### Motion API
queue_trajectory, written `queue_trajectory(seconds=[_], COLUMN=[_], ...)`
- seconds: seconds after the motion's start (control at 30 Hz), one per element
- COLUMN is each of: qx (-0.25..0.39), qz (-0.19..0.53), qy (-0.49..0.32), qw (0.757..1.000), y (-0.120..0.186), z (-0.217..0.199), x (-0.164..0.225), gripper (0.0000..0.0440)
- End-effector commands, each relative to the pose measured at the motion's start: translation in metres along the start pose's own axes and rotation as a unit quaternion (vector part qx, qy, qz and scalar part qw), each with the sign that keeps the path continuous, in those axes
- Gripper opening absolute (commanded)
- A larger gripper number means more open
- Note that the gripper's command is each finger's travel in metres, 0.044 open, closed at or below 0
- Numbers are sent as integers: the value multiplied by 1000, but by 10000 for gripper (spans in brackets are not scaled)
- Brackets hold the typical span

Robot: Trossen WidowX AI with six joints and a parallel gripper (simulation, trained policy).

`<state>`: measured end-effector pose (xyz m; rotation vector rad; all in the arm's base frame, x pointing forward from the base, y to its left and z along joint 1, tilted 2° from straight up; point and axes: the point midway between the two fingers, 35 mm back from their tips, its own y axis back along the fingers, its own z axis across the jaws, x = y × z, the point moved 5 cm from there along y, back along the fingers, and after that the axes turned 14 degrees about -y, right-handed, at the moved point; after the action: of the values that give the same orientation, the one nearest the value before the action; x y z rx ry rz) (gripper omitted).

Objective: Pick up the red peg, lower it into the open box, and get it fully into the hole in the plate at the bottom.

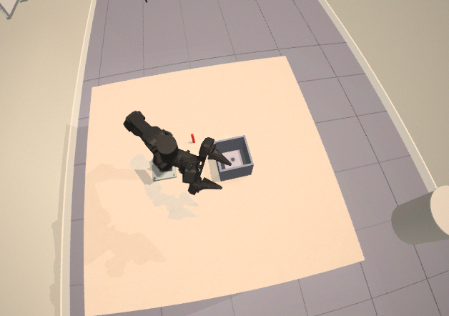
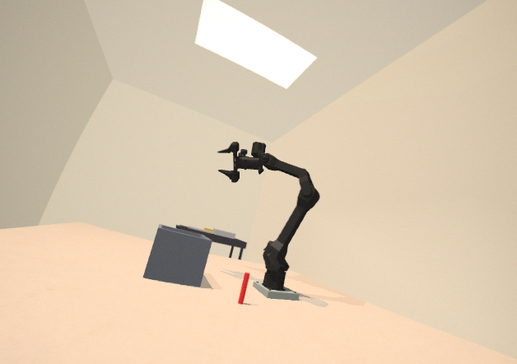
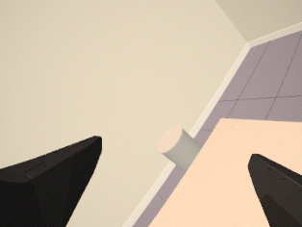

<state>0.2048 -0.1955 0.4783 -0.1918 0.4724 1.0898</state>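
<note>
The red peg [image 1: 193, 138] [image 2: 243, 288] stands upright on the pale mat, between the arm's base and the box but off to one side. The open grey-blue box [image 1: 237, 173] [image 2: 177, 257] stands in front of the arm. At its bottom lies a light plate [image 1: 237, 154] with a dark round hole [image 1: 232, 159]. My gripper [image 1: 225, 176] [image 2: 218, 161] [image 3: 176, 152] is wide open and empty. It is high above the mat and points roughly level; one finger overlaps the box in the top view. Neither peg nor box shows in the wrist view.
The arm's base plate [image 1: 164, 176] [image 2: 283, 293] stands near the peg. The pale mat [image 1: 232, 232] [image 2: 104, 322] [image 3: 250, 192] lies under everything. A grey cylinder [image 1: 413, 219] [image 3: 185, 149] stands beyond its edge. A dark cart [image 2: 225, 239] stands behind the box in the exterior view.
</note>
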Motion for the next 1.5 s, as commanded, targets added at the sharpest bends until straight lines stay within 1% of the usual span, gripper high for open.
queue_trajectory(seconds=[0.0,0.3,0.63,1.07,1.47], qx=[4,19,60,145,250], qz=[28,111,201,308,393], qy=[-35,-122,-201,-265,-279], qw=[999,986,957,902,840], y=[-4,-9,-6,13,43], z=[0,5,5,-4,-24], x=[18,68,124,193,253], gripper=[440,440,440,440,439])
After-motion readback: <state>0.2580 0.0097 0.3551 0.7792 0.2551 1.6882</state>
